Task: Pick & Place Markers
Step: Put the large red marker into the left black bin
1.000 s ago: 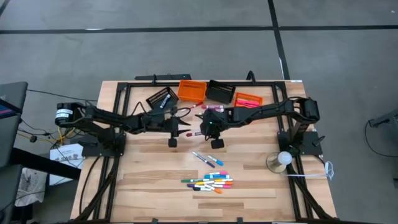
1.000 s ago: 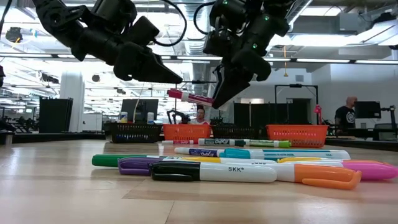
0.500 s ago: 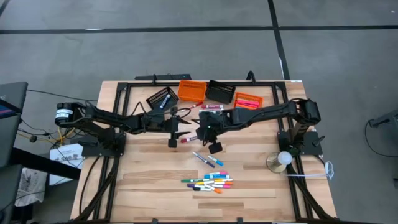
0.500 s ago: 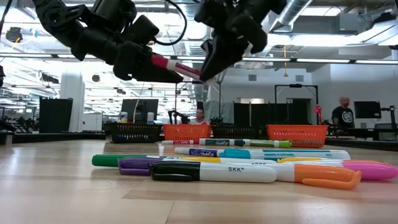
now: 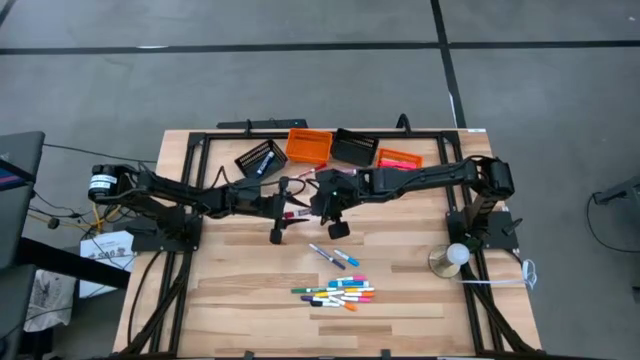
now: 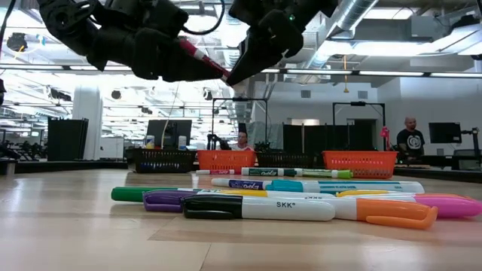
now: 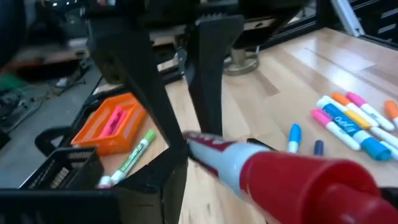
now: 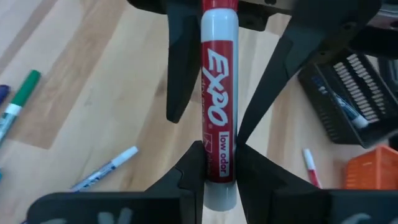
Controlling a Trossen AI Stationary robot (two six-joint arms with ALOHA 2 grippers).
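Both arms are matte black, slim jointed links with boxy joint housings. The left arm (image 5: pixel 180 192) has a round silver-and-black cylinder at its base end and black cables running off the table edge. The right arm (image 5: pixel 440 178) has a chunky black shoulder block on a square black base plate. Black cable loops hang over the wrists in the low view. A small green indicator light glows on the right wrist. The fingers (image 8: pixel 186 81) are flat, black, tapered plastic blades with straight inner faces and angled outer edges; no markings are legible.
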